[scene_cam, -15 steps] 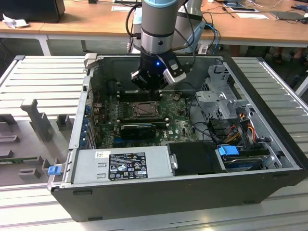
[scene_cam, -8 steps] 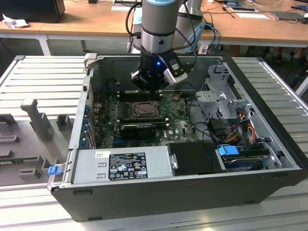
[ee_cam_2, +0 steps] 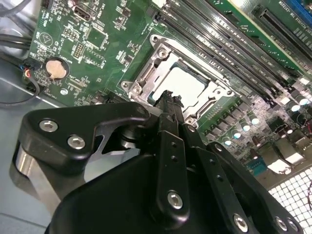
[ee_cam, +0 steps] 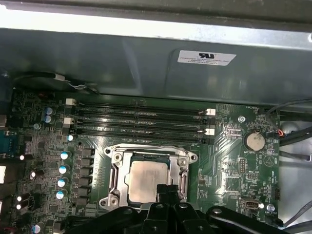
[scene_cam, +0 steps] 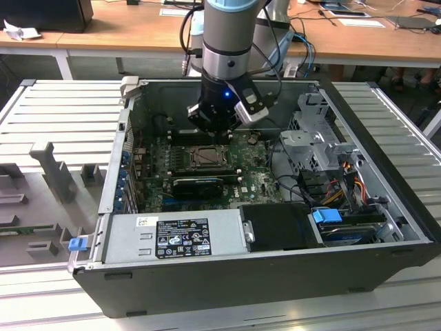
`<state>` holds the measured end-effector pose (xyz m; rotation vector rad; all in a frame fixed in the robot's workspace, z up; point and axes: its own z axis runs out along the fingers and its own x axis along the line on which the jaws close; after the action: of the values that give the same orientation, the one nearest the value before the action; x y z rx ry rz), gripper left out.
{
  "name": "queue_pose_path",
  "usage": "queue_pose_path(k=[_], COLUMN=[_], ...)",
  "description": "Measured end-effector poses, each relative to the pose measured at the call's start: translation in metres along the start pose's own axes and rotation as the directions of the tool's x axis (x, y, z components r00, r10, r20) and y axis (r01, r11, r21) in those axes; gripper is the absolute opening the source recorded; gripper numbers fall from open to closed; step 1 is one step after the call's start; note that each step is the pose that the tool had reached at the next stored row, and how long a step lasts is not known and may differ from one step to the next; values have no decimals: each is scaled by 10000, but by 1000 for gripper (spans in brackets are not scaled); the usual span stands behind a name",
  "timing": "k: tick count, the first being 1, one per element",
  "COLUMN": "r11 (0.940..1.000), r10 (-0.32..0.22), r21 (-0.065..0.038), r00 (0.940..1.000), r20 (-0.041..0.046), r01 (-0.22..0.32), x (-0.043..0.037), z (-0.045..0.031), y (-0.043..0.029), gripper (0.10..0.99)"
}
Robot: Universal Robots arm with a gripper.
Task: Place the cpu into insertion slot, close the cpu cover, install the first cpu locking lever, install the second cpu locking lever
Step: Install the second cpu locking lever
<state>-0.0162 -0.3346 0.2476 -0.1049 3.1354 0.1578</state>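
Exterior view: the arm reaches down into the open computer case [scene_cam: 386, 227], and the gripper [scene_cam: 212, 131] hangs just above the insertion slot [scene_cam: 204, 158] on the green motherboard [scene_cam: 258, 183], its fingertips hidden by the wrist body. In both wrist views the cpu [ee_cam: 146, 180] lies flat inside the slot, pale face up, with the cpu cover [ee_cam: 183, 168] down around it as a metal frame. The black fingers [ee_cam_2: 168, 105] are pressed together, holding nothing, their tip over the cpu's near edge; contact cannot be judged. Memory slots [ee_cam: 139, 122] lie just beyond the slot.
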Motion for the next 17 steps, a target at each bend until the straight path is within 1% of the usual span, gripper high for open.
queue_pose_path(k=[1, 2, 3, 4, 7, 9, 11, 12, 15, 17], r11=[10000, 9999, 9998, 9997, 9996, 9994, 9993, 9993, 9993, 9993], r10=[4, 5, 3, 2, 3, 2, 0, -4, -11, -19], r21=[-44, -116, -219, -245, -295, -356, -371, -380, -379, -383], r00=[10000, 10000, 10000, 10000, 10000, 10000, 10000, 10000, 10000, 10000], r20=[-38, -44, -37, -35, -32, -28, -28, -26, -28, -28], r01=[-4, -5, -4, -3, -4, -3, -1, 3, 10, 18], x=[1, 2, 3, 3, 8, 14, 19, 23, 36, 58], z=[2, 2, 4, 5, 10, 9, 6, 5, 6, 11], y=[-13, -29, -47, -55, -117, -212, -282, -339, -404, -452], gripper=[106, 106, 106, 106, 106, 106, 106, 106, 106, 106])
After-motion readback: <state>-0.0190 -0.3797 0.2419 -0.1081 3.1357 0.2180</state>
